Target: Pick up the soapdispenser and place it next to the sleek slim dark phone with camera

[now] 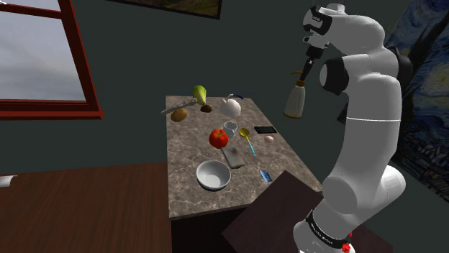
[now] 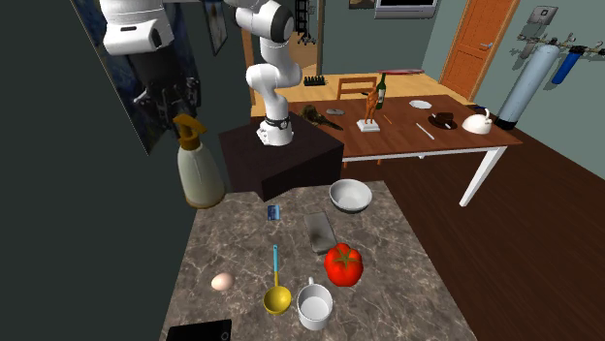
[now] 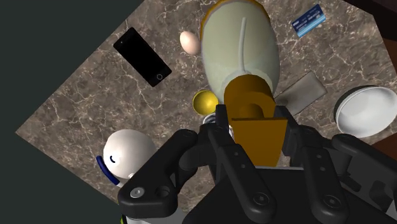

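The gripper (image 3: 257,130) was clenched on the orange pump head of the soap dispenser (image 3: 242,51), one black finger pressed against each side of it; the cream bottle hung below the fingers, lifted clear of the marble table (image 1: 188,188); in the shoulder view it showed against the dark wall beyond the table's right edge, and in the wrist view its body hung over the stretch of marble between the egg (image 3: 188,41), the yellow spoon (image 3: 205,100) and a flat grey slab (image 3: 300,92); the dark phone (image 3: 142,56) lay flat on the table near the egg, apart from it, with bare marble around it; in the second exterior view the phone sat at the bottom edge, on the near end of the table, while the dispenser hung at the far left corner beside the dark stand (image 2: 281,160); a red tomato (image 2: 343,263) stood near the middle of the table, with a white cup (image 2: 314,306) just beside it and the spoon next to the cup; a white bowl (image 2: 350,195) sat towards the stand end, and a small blue card (image 2: 274,212) lay near it; a white teapot (image 1: 230,107) and a green pear (image 1: 199,93) stood at the end of the table farthest from the stand; a wooden dining table (image 2: 427,140) stood behind the arm, with a bottle and some dishes on it.
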Available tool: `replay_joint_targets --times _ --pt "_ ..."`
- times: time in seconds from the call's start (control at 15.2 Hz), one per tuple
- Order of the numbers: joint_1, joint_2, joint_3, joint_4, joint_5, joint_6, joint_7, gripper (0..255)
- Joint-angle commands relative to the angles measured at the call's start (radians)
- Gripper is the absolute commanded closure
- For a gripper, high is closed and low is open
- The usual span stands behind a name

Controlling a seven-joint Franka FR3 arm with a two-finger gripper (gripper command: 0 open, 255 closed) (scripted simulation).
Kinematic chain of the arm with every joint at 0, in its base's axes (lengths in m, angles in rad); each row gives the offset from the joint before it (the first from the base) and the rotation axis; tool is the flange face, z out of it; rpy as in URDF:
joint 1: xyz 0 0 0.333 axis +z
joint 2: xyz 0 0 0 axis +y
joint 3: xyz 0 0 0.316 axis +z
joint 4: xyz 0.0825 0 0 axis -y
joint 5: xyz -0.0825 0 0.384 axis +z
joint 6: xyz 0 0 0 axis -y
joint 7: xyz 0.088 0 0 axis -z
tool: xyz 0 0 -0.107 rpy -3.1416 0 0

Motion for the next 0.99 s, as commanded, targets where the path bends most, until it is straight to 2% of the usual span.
replay_joint_targets --times 0.0,0.92 --pt "0.011 -0.007 -0.001 -0.043 -0.004 0.036 -0.004 255" --pt "0.070 -0.042 -0.002 -0.291 -0.020 0.246 -0.022 255"
